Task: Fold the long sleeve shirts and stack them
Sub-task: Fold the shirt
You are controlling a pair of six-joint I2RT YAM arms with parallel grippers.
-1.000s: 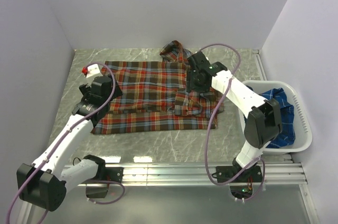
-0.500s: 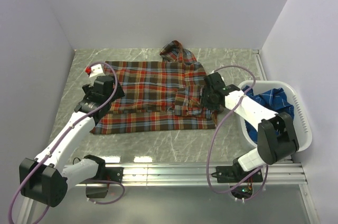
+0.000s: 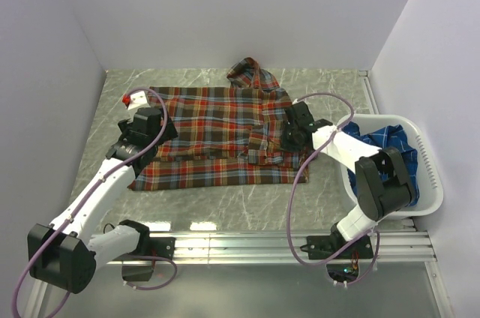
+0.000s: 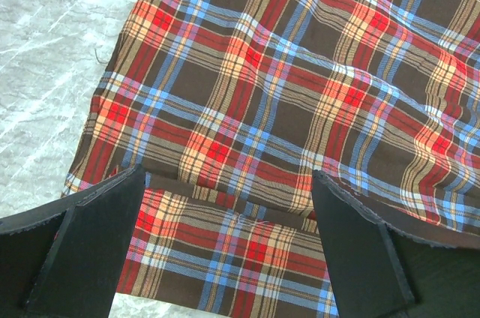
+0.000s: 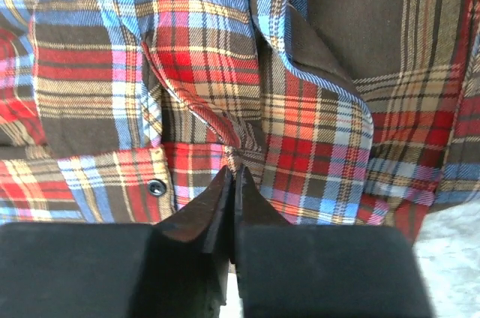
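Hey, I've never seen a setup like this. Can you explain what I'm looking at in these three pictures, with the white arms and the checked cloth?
These are two white robot arms bolted to the near edge of a table. The wide picture looks down from above and behind them. The other two come from a camera on each wrist.

A red plaid shirt lies spread on the table. A blue shirt sits in a white basket on the right.

The left gripper hangs open above one edge of the red plaid shirt and holds nothing. The right gripper is shut, and its tips appear to pinch a fold of that shirt near a button.
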